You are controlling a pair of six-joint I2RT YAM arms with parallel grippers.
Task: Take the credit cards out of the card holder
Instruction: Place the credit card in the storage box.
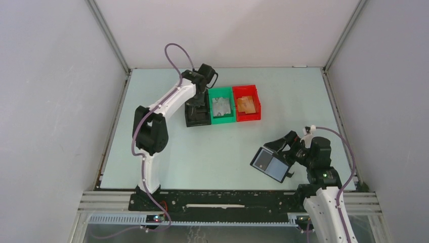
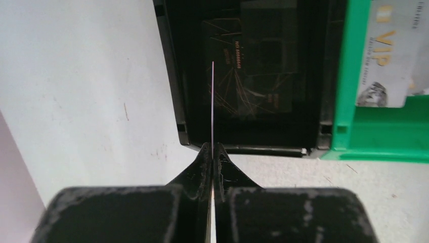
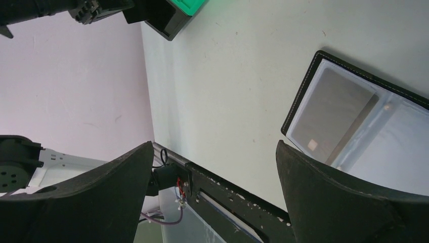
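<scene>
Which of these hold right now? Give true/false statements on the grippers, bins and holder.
1. The left gripper is shut on a thin card over the black bin. True.
2. The right gripper clamps the card holder. False: it is open, and the card holder lies on the table.
3. The green bin holds a silver card. True.
4. The card holder is empty. False: a grey card sits in its clear sleeve.
</scene>
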